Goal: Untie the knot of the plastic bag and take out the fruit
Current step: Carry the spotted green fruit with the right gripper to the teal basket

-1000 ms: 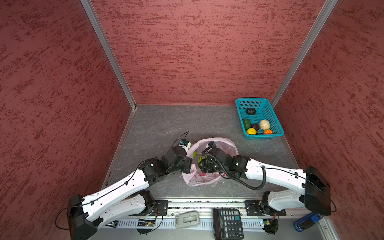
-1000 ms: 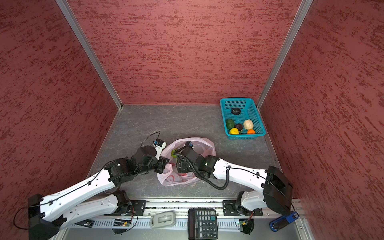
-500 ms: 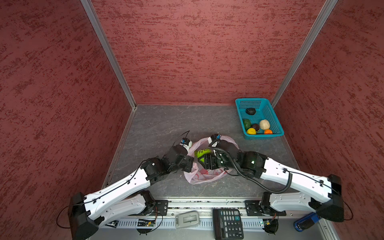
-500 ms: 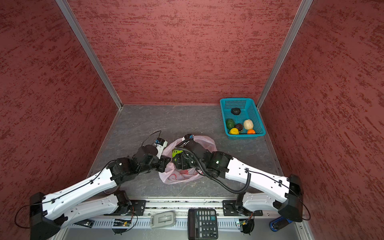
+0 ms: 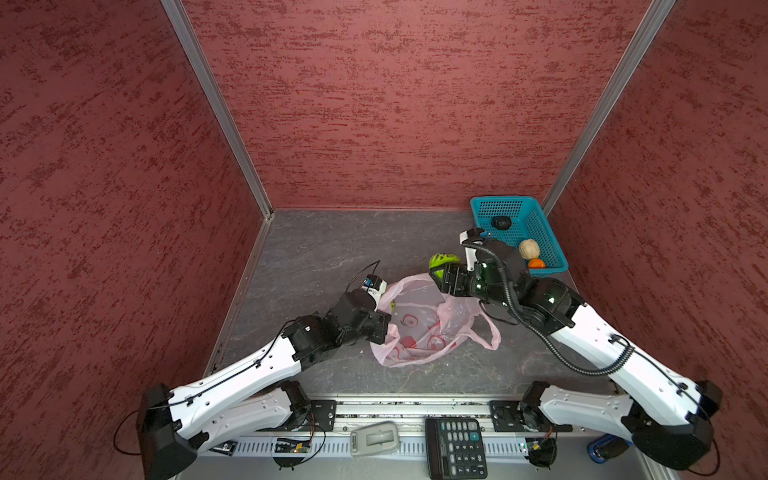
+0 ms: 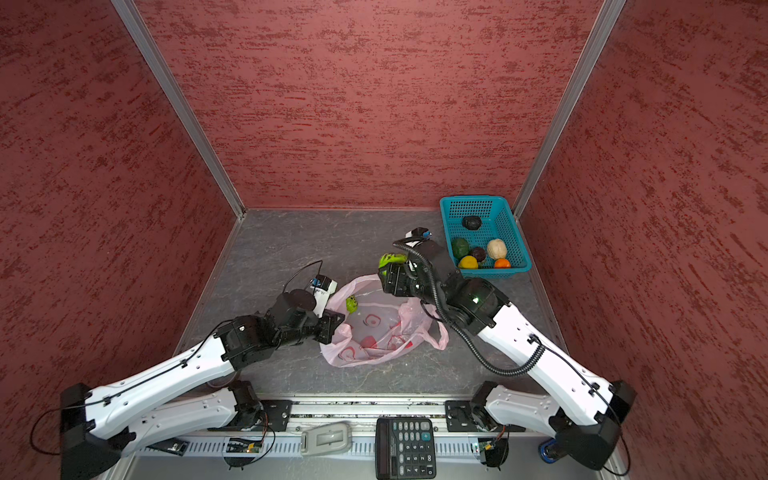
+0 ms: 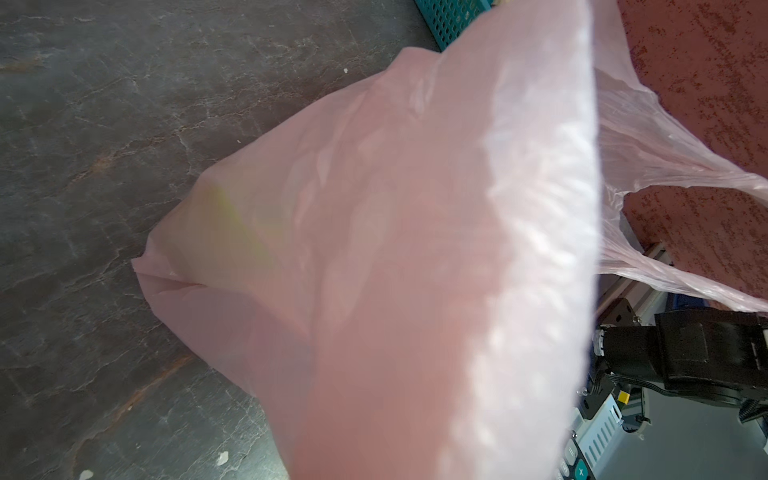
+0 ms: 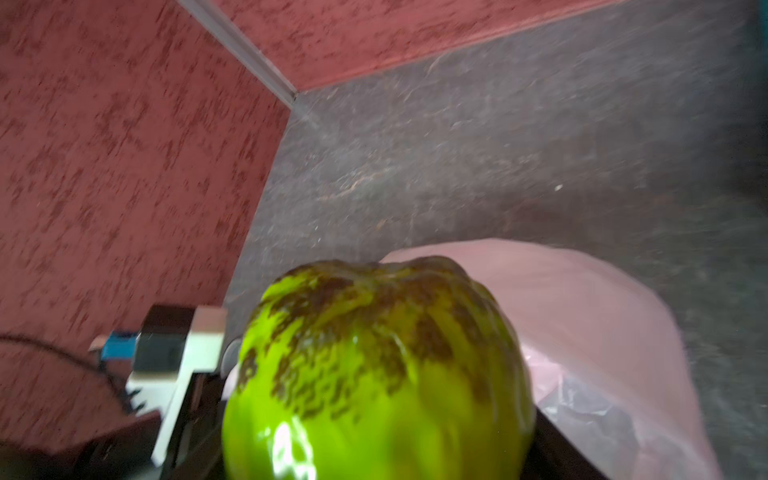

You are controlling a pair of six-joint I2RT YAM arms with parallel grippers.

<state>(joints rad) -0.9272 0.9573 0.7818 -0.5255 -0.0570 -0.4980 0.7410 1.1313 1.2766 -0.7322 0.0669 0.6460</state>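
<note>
Carrying everything is the grey desk (image 5: 328, 249). Mid-desk lies the bag (image 5: 419, 332), pink, thin, mouth gaping, w/ a handle loop (image 5: 492, 332) lying loose. No knot shows, so that step looks done. Film is v. soft & light: it'll drag along w/ any pull, so it needs pinning at the rim, not mid-panel.

Basket (image 5: 505, 205) sits in the far right corner, well apart from the bag, w/ black (image 5: 500, 223), cream (image 5: 529, 248) & orange (image 5: 536, 263) pieces inside. A top view also shows dark green (image 6: 460, 247) & yellow (image 6: 468, 262).

Green fruit (image 5: 444, 261) is up off the desk, btw bag & basket, pinched in the right pincer (image 5: 441, 270), jaws wide round it. Glossy, ribbed, prob hard & slippery, so best held across its widest part, as now.

Left pincer (image 5: 384, 328) is pressed together at the bag's left rim, film bunched in front of its camera; it seems to pinch the bag. Small green bit (image 5: 392, 306) shows inside the bag: maybe one more piece, can't tell.
</note>
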